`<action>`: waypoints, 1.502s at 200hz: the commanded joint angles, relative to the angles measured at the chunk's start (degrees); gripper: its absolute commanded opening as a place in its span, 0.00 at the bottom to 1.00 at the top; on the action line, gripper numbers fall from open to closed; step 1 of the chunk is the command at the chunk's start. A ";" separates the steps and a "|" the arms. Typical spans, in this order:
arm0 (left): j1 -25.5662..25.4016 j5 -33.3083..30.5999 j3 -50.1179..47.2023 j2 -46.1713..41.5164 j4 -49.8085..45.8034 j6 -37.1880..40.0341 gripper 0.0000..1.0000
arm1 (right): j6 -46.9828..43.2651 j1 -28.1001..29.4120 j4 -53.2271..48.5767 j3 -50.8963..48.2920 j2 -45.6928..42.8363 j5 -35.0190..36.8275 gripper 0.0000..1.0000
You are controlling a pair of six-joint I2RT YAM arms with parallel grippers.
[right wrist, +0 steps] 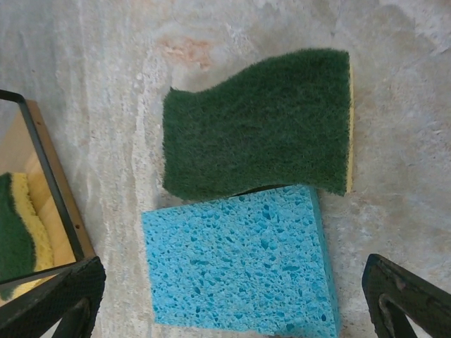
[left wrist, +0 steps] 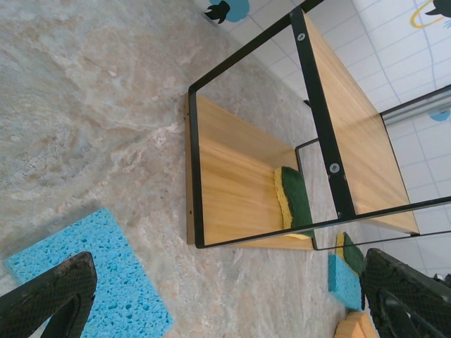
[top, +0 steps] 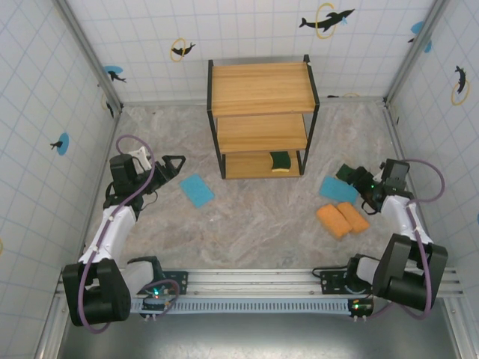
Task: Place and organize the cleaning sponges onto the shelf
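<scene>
Sponges [top: 333, 221] lie loose on the surface [top: 254, 224]; top view, one green sponge [top: 281, 161] on the shelf [top: 262, 90] at 12 o'clock. Left wrist: left gripper [left wrist: 229, 282] jaws wide, empty; left blue sponge [left wrist: 91, 282] cut off at 7 o'clock. Right wrist: right gripper [right wrist: 232, 271] jaws wide, empty, over right blue sponge [right wrist: 239, 239]

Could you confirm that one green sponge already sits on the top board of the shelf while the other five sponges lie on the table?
Not quite: the green sponge sits on the bottom board of the shelf, not the top one, as the top external view shows. The rest is right.
</scene>
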 commanded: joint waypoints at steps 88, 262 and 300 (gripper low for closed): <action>0.46 -0.34 -0.07 1.00 -0.20 0.91 0.98 | 0.75 5.21 3.11 1.95 6.37 7.16 0.96; 0.45 -0.60 0.22 1.83 -0.11 0.84 0.98 | -0.69 12.26 3.42 8.74 16.45 1.40 0.94; 0.44 -0.66 -0.01 2.16 0.24 0.75 0.98 | -7.55 9.25 -4.49 12.59 13.95 2.78 0.94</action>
